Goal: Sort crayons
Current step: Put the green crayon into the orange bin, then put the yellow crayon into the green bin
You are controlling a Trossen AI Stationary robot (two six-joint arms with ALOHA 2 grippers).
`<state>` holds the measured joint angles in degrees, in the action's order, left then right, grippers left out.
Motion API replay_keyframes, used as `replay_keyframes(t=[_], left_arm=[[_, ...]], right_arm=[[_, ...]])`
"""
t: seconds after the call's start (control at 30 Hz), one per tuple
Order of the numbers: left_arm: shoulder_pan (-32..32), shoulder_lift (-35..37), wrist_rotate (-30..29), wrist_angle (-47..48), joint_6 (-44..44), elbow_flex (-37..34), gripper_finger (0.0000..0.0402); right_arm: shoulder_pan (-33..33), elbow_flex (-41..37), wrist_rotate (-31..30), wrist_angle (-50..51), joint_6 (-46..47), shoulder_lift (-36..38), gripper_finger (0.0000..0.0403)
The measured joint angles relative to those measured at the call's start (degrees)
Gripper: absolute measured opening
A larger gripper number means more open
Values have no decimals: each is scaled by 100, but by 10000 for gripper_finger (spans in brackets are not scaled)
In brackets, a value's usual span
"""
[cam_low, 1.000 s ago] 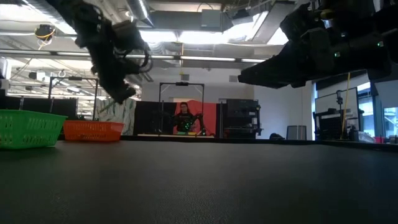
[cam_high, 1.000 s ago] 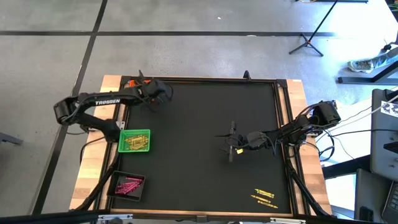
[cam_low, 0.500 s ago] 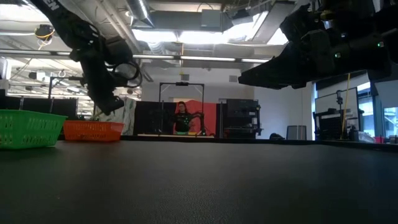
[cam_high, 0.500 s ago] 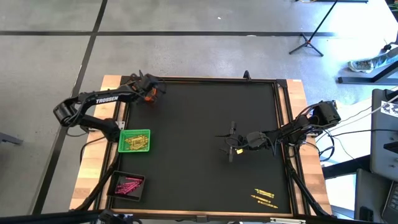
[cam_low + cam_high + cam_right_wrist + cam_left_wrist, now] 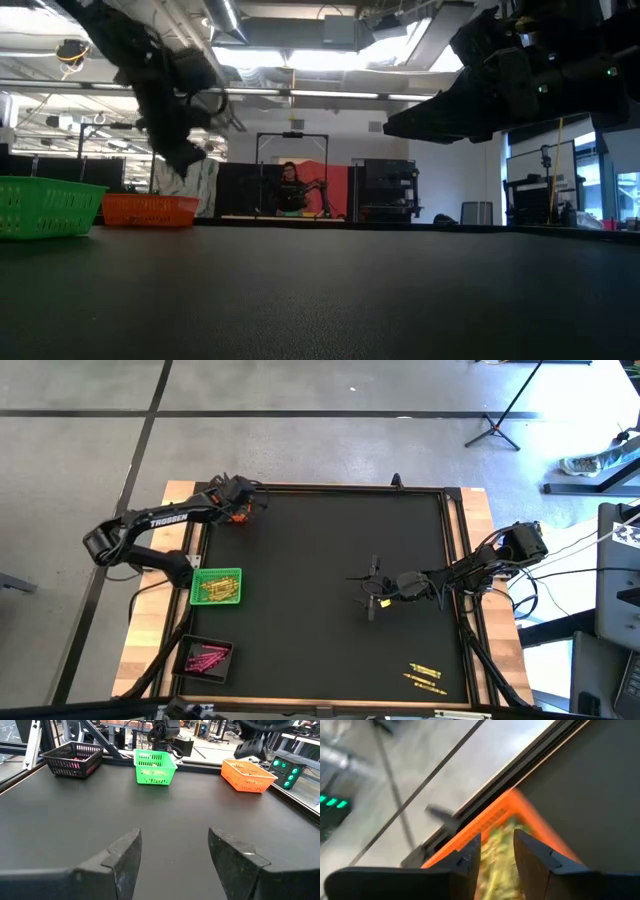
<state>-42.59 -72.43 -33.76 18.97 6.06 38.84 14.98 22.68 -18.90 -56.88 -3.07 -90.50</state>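
The orange tray [image 5: 248, 775] holds yellowish crayons [image 5: 501, 857], with the left gripper [image 5: 497, 851] parted above it. The green tray [image 5: 216, 587] holds gold crayons [image 5: 216, 589], the black tray [image 5: 205, 658] pink crayons [image 5: 205, 658]. The right gripper [image 5: 174, 854] is spread.

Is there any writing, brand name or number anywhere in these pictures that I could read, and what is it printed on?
"TROSSEN": white letters along the left arm, seen from the high view.
Nothing else can be read: the baskets, the table mat and the crayons show no print, and the green lights and equipment in the room behind are too small or blurred to make out any writing.
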Motion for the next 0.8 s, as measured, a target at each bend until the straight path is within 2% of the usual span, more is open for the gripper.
replay_keyframes(t=[0.1,0.27,0.37,0.57,0.8], left_arm=[[348,228,485,21,-139,156,101],[1125,501,1948,-253,-188,178,102],[1734,490,2490,-423,-352,178,102],[3171,262,2592,-1662,-820,-106,102],[4677,-574,2583,-3424,-1105,-265,102]], right_arm=[[-2,0,2,2,0,0,225],[0,0,2,0,2,0,225],[0,0,2,0,2,-2,225],[0,0,101,47,134,-2,225],[7,0,978,387,735,-2,225]])
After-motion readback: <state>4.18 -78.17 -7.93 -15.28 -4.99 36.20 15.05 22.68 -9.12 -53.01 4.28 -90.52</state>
